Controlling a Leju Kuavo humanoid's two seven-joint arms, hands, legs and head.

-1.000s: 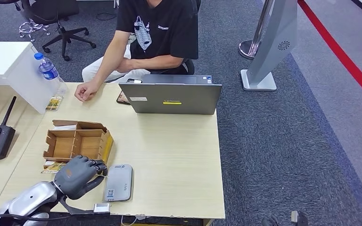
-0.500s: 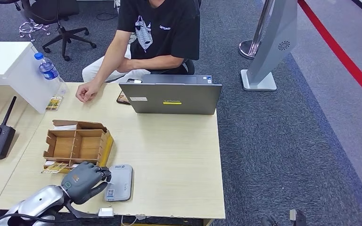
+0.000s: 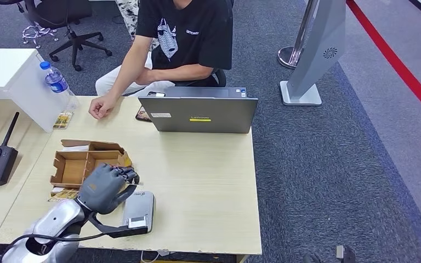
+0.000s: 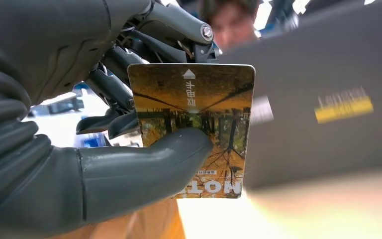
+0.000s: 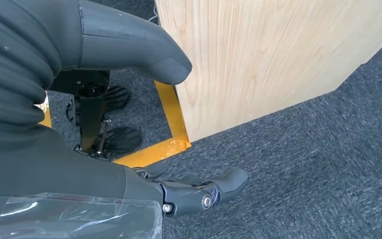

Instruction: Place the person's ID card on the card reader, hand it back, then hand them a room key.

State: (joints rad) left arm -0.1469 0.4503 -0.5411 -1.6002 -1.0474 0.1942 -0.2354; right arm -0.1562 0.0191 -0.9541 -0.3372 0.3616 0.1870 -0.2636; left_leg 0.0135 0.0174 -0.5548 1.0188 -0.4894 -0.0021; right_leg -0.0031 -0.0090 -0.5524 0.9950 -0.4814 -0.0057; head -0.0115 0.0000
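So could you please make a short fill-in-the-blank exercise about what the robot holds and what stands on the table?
1. The left hand pinches a yellow-brown printed card between its thumb and ____.
2. The grey flat card reader lies on the light wooden ____.
3. The grey laptop stands between the person in the black T-shirt and the ____ cardboard divider tray.
4. The right hand hangs over the grey ____.

Missing words: fingers; table; brown; carpet
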